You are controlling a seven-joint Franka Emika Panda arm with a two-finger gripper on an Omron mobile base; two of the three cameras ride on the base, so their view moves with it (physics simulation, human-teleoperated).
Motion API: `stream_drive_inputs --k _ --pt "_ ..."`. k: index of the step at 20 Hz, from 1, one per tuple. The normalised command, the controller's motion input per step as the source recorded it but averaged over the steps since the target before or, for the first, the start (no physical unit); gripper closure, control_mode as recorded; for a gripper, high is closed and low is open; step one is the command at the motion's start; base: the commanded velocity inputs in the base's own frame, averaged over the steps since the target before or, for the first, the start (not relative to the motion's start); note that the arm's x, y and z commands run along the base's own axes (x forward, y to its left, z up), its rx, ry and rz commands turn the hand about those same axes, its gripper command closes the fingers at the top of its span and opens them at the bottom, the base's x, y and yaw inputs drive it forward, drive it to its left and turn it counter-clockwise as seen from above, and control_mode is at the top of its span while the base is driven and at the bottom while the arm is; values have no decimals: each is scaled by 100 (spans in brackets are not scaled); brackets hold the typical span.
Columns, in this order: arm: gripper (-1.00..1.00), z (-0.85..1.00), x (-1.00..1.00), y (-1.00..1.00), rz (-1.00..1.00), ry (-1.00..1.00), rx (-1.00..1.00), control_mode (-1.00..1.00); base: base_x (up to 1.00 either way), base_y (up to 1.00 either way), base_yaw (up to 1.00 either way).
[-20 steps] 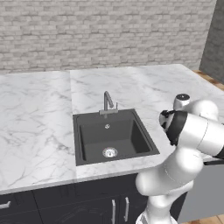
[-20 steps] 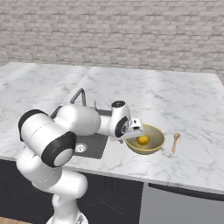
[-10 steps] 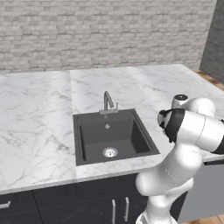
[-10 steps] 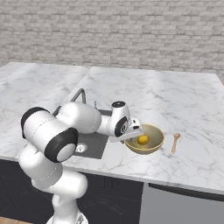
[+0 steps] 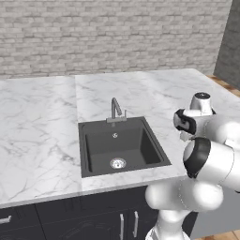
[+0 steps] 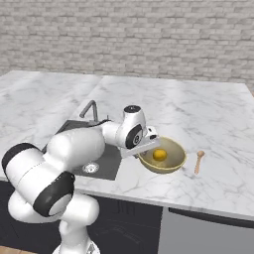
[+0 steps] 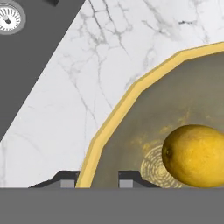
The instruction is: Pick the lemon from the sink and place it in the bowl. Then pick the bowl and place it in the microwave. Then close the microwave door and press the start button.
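Observation:
The yellow lemon (image 6: 159,154) (image 7: 197,155) lies inside the olive-tan bowl (image 6: 171,166) (image 7: 131,94), which is over the marble counter just right of the sink (image 5: 101,145) (image 6: 106,166). My gripper (image 6: 146,149) (image 7: 97,180) is at the bowl's left edge. In the hand view one fingertip stands outside the thin rim and the other inside, shut on the rim. The bowl is starting to lift off the counter. The dark sink basin holds nothing but its silver drain (image 5: 117,163) (image 7: 8,17).
A grey faucet (image 5: 115,108) rises at the back of the sink. A wooden spoon (image 6: 199,160) lies on the counter right of the bowl. Marble counter (image 6: 208,114) stretches behind and to the right; a brick wall backs it.
The jaws have closed from wide open onto the bowl's rim. The hand has shifted slightly; the bowl and lemon have shifted slightly with it.

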Motion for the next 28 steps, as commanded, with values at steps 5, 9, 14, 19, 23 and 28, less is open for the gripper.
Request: stream_drive_inputs --k 5,9,14,19,23,28 --pt "100 94 -65 53 18 -3 -3 -100 0 0 0" --pt "100 100 -51 73 28 0 -5 -100 0 0 0" --pt "100 98 -30 70 34 0 -8 -100 0 0 0" --pt "100 70 -28 45 30 -2 -11 -100 0 0 0" --pt "100 12 -38 20 14 -14 -3 -100 0 0 0" --pt "100 0 -16 28 11 -26 -4 -100 0 0 0"
